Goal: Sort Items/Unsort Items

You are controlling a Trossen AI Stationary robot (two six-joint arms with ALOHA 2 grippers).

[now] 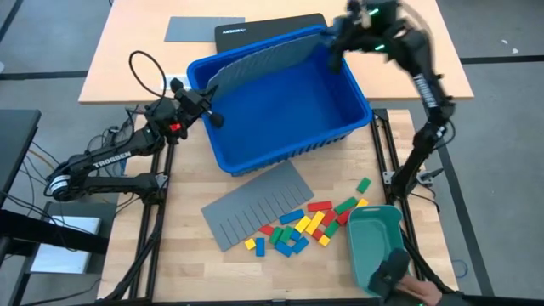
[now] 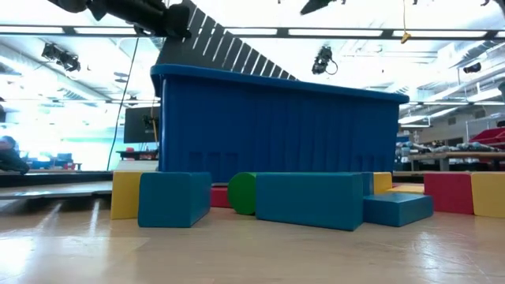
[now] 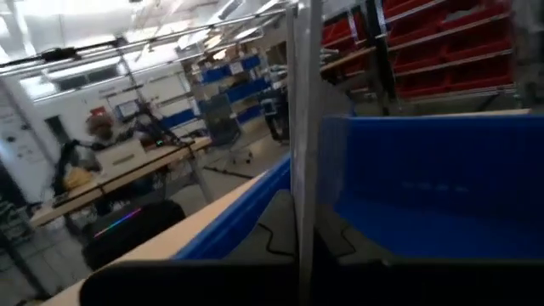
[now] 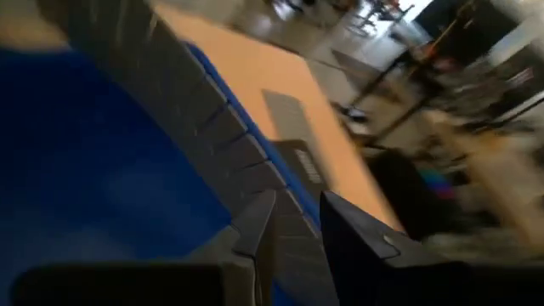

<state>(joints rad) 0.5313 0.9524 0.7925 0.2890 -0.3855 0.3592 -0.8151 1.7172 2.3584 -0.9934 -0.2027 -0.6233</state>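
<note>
From above, a big blue bin (image 1: pixel 280 106) stands on the middle of the table (image 1: pixel 183 263) with no blocks visible in it; a grey slotted sheet (image 1: pixel 263 61) leans along its far wall. The left gripper (image 1: pixel 206 109) is clenched on that sheet's left end at the bin's left rim. The right gripper (image 1: pixel 338 44) sits at the bin's far right corner by the sheet's other end; its fingers are partly open. A second slotted sheet (image 1: pixel 255 204) lies flat between the bin and the near edge. The blocks (image 1: pixel 302 225), red, yellow, green and blue, lie scattered near the table's near edge, beside a green tray (image 1: pixel 376 242) at the near right corner, which shows no blocks inside. A gloved hand (image 1: pixel 395 270) touches the tray. The left arm reads "TROSSEN".

At table height, blue, yellow, red and green blocks (image 2: pixel 308 199) lie in front of the bin (image 2: pixel 276 126), the sheet (image 2: pixel 229 51) rising above its rim.

The left wrist view shows the sheet edge-on (image 3: pixel 303 136) over the bin's rim (image 3: pixel 229 221).

The right wrist view shows the sheet (image 4: pixel 204 127) just ahead of the fingers (image 4: pixel 259 225).
</note>
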